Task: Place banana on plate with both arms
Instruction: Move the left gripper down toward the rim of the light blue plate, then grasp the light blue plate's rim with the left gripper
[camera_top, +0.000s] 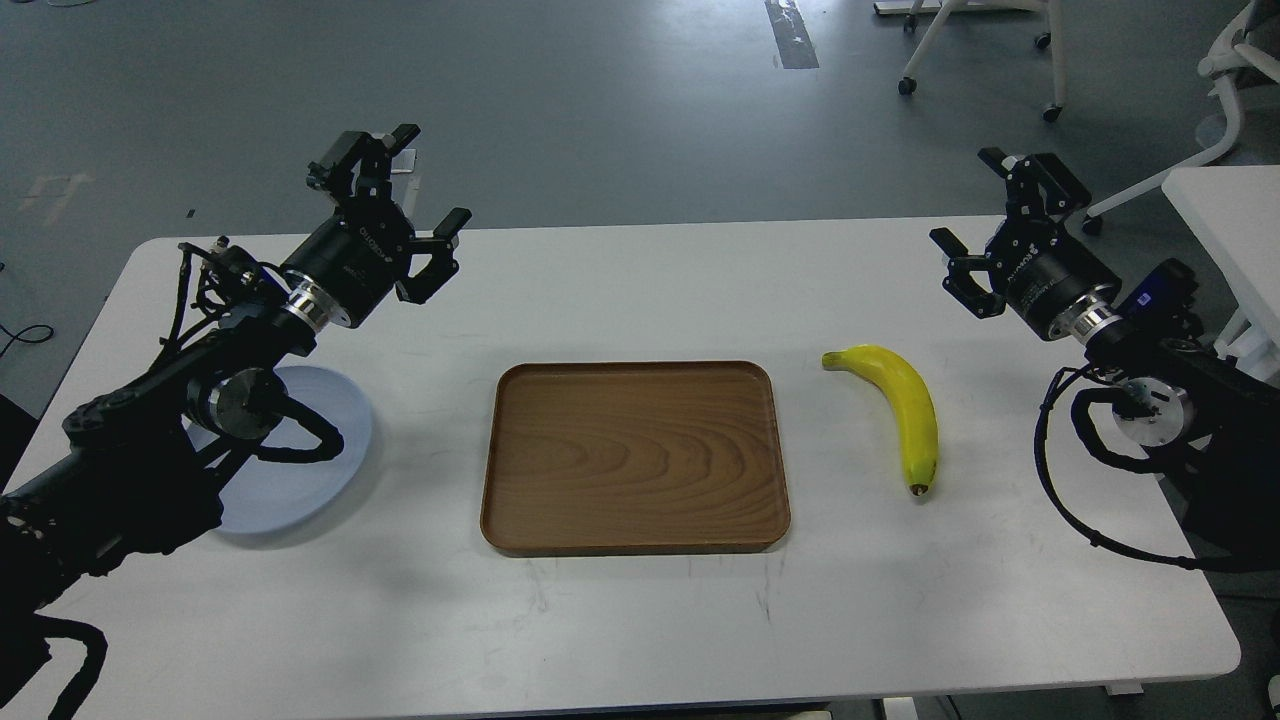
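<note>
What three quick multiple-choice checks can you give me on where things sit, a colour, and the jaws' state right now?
1. Where is the curved yellow banana?
A. On the white table, right of the rectangular brown wooden tray
B. Inside the tray
C. On the plate

2. What colour is the round shallow plate?
A. Red
B. Pale blue-grey
C. Black

3. How are the jaws of the right gripper?
A. Shut on the banana
B. Open, holding nothing
C. Out of view

Answers: 1 A, bare table shows between banana and tray; 2 B, pale rim shows under the left arm; 3 B, fingers spread, raised away from the banana.
</note>
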